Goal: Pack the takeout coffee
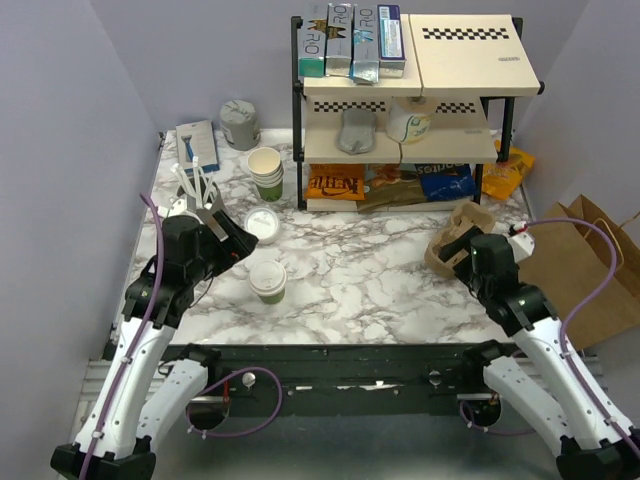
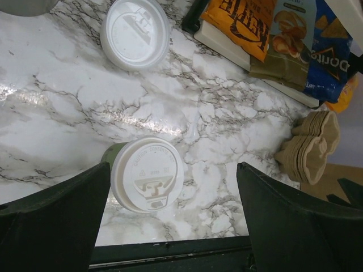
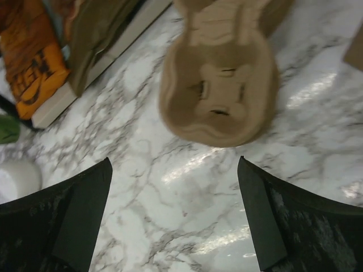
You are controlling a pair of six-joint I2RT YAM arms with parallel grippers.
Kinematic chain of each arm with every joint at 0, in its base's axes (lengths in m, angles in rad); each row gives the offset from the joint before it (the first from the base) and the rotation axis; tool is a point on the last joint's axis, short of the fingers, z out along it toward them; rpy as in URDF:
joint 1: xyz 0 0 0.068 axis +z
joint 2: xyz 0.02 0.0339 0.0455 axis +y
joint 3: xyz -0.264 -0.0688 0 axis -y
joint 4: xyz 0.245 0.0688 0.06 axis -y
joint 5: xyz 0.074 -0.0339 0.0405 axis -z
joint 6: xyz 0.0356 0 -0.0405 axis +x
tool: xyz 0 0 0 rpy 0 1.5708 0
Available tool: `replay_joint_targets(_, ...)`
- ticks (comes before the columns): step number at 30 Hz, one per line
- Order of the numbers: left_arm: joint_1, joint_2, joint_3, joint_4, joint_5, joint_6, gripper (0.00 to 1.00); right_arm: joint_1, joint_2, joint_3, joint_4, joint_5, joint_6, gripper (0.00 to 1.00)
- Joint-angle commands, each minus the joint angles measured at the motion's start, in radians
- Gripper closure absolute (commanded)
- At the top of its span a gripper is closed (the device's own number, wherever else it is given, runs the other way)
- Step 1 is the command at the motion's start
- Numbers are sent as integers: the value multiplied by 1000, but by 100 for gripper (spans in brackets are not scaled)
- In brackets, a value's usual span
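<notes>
Nothing is packed yet: the white-lidded cream-and-green paper cup stands well apart from the brown moulded-pulp carrier, with the left end effector and the right end effector both spread and empty.

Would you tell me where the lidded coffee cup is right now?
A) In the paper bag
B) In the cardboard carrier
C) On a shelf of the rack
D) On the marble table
D: the cup stands upright on the table, apart from the empty carrier.

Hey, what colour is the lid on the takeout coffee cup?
The lid is plain white. It shows best in the left wrist view, seen from straight above.
</notes>
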Motion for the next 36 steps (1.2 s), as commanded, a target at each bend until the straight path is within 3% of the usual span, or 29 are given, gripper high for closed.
replay_joint_targets(1,2,14,-14,5,52,26,1,-125,18,-17,-86,51,-51,0)
replay_joint_targets(7,2,11,-24,14,84,38,1,-236,164,22,19,-11,-150,4)
replay_joint_targets(12,2,-8,-11,-1,66,44,1,-259,219,-2,29,-13,-133,8)
replay_joint_targets(18,2,-6,-8,-18,72,63,1,-276,306,-7,173,-46,-193,23)
replay_joint_targets(26,2,-72,50,-100,-14,72,1,-274,393,-17,100,15,-153,25)
replay_joint_targets(30,2,-69,58,-107,-3,70,1,-276,403,-21,154,-40,-179,42)
replay_joint_targets(31,2,-69,56,-106,-2,70,1,-274,405,-16,163,-81,-182,52)
replay_joint_targets(36,2,-69,58,-100,6,66,1,-274,411,-11,184,-169,-228,65)
